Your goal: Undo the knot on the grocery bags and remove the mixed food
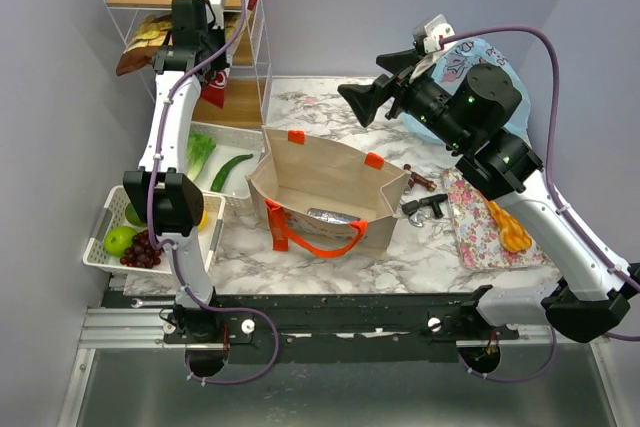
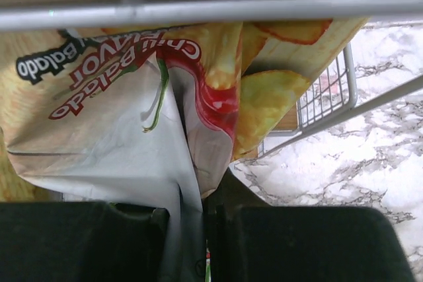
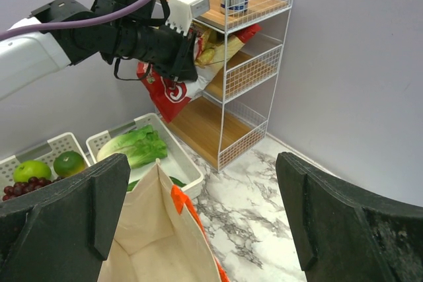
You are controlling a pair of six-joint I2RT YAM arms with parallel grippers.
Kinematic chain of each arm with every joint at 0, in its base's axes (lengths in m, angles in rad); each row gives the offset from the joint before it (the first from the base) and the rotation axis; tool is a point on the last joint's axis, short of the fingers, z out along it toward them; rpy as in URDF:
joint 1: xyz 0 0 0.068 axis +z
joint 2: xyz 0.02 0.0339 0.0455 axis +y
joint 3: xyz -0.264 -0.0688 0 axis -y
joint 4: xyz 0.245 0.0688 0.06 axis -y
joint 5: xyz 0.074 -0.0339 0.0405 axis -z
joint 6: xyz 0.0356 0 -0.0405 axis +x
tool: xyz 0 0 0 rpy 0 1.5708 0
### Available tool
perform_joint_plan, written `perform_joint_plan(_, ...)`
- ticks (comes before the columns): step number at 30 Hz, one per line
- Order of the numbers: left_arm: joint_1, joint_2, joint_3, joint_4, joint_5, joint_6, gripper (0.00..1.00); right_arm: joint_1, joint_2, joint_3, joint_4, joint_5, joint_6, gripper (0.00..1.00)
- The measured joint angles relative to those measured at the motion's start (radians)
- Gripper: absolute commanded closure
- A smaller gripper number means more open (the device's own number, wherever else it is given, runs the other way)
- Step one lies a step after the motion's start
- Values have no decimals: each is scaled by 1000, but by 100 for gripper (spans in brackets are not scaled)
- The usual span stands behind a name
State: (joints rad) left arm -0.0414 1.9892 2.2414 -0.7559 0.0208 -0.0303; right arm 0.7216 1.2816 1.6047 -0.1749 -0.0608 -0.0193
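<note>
The boxy beige canvas tote with orange handles (image 1: 320, 162) stands open in the middle, one shiny silver packet (image 1: 338, 216) lying inside. The right gripper (image 3: 201, 189) hangs above it, jaws wide and empty, maybe ready to reach in. Farther back, the left gripper (image 2: 192, 219) pinches a crinkly yellow-and-red snack packet (image 2: 132, 117) at the white wire shelf rack (image 3: 258, 70), likely to put it there. The thin light-blue plastic bag (image 1: 480, 57) sits behind the right arm (image 1: 520, 172).

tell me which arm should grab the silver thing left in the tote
Right. The right jaws hang open by the tote, where the silvery item lies; the left jaws are shut on a snack packet at the shelf.
</note>
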Motion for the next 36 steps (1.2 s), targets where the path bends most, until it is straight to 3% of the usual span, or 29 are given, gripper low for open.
perform_joint_plan(18,0,8,-56,262,36,11,35,0,6,0,-1,0,2,0)
perform_joint_plan(20,0,-5,-81,270,36,9,22,0,6,0,-1,0,2,0)
perform_joint_plan(23,0,-27,-104,268,36,-4,17,0,6,0,-2,0,2,0)
perform_joint_plan(25,0,-45,-117,268,36,-14,2,0,6,0,-2,0,2,0)
perform_joint_plan(36,0,-258,-238,312,5,-54,2,0,7,-2,-2,-7,3,0)
